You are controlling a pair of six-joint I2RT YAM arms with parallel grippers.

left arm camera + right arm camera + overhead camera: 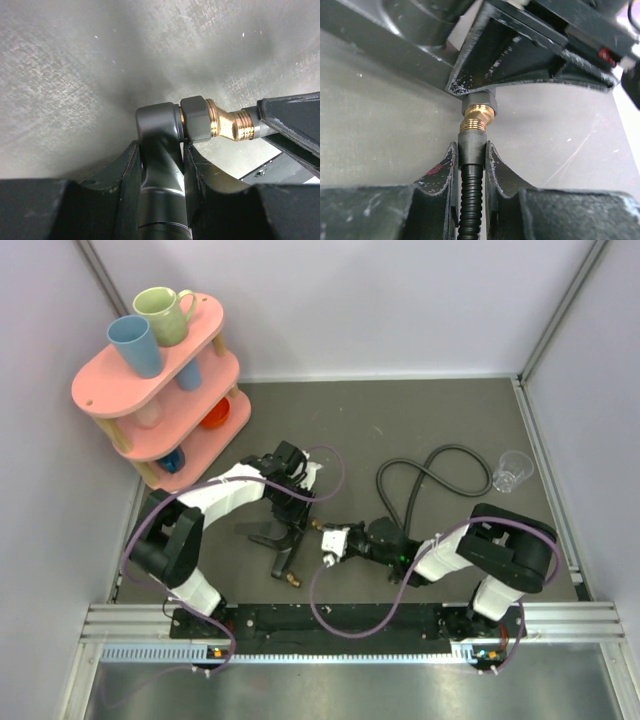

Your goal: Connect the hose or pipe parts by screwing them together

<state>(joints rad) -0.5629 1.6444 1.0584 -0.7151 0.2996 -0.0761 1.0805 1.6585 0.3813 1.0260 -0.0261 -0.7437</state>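
Note:
The dark grey forked fitting (272, 538) lies in the middle of the table, and my left gripper (291, 508) is shut on one of its arms (159, 131). A brass threaded elbow (225, 124) sticks out of that arm to the right. The long ribbed dark hose (432, 472) loops across the right side of the table. My right gripper (471, 148) is shut on the hose's smooth end collar (472, 140). That collar is pressed end-on against the brass thread (476, 118). In the top view the right gripper (332, 541) sits just right of the left one.
A pink three-tier shelf (152, 390) with mugs stands at the back left. A clear plastic cup (512, 470) stands at the right by the hose loop. One brass end of the fitting (293, 580) points toward the near edge.

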